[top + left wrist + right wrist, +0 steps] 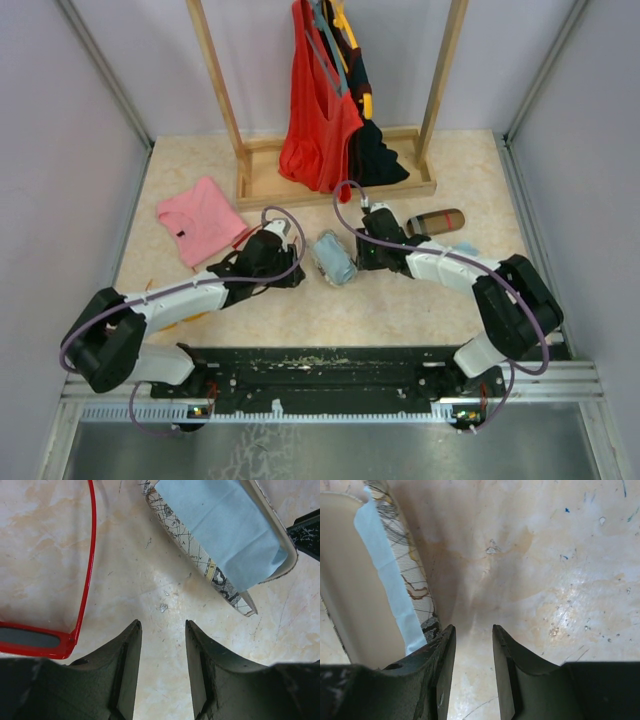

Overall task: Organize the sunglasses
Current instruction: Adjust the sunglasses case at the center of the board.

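**A:** Where do we find the sunglasses (64,645)?

**B:** We see them in the left wrist view, flat on the pale marbled surface (40,540). One slim red arm runs up the picture. The corner of the red frame lies just beside one finger of the left tool (162,625). We cannot tell whether frame and finger touch.

**A:** And that tool itself?

**B:** Its fingers stand apart with only bare surface between them, so we call it open and holding nothing.

**A:** What do we make of the right tool (473,629)?

**B:** The same: there is a gap between its fingers and nothing is gripped. One of its fingers sits right against the edge of the open case (200,555).

**A:** Which case do we mean?

**B:** The one with the map print outside and the beige lining. It lies between the two tools with the light blue cloth (225,525) inside it.

**A:** What else do we see from above?

**B:** A pink garment (200,222) lies beyond the left arm. A wooden rack (330,185) at the back is hung with red and dark clothes. A brown case (437,220) lies beyond the right tool.
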You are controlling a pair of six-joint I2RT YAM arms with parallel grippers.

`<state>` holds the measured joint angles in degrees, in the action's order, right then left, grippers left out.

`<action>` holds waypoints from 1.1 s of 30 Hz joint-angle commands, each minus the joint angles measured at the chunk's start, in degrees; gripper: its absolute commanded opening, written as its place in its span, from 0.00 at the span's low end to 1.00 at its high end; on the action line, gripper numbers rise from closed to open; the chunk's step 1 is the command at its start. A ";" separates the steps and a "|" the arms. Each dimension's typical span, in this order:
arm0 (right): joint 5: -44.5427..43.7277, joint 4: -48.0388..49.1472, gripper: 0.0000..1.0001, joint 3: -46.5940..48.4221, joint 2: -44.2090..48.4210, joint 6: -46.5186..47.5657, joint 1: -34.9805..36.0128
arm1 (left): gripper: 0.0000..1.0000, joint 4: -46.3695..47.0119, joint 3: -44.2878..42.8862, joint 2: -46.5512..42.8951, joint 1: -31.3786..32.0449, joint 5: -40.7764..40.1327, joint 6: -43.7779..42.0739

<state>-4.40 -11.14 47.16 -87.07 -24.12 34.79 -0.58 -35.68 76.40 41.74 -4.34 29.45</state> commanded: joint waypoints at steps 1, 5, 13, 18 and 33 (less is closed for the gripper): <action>0.82 1.83 0.36 -0.41 3.33 -1.48 1.51 | 0.47 -0.67 -2.32 0.62 0.19 -1.06 -1.21; 1.36 1.98 0.36 -0.91 4.07 -2.13 2.24 | 0.47 -1.34 -2.58 0.44 0.19 -1.86 -1.32; 1.51 1.63 0.36 -1.85 5.63 -2.77 3.10 | 0.48 -4.80 -3.21 -3.28 0.19 -6.22 -1.12; -1.67 0.56 0.36 -3.33 9.45 -3.15 3.10 | 0.49 -9.82 -4.54 -7.69 0.10 -15.28 1.41; -5.28 -3.01 0.36 -7.44 20.65 -4.43 3.10 | 0.55 -17.78 -6.91 -14.31 -6.45 -26.60 3.10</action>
<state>-6.96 -13.50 39.33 -71.35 -27.73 37.39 -16.14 -40.71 62.72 37.06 -28.69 33.63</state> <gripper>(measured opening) 0.362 0.551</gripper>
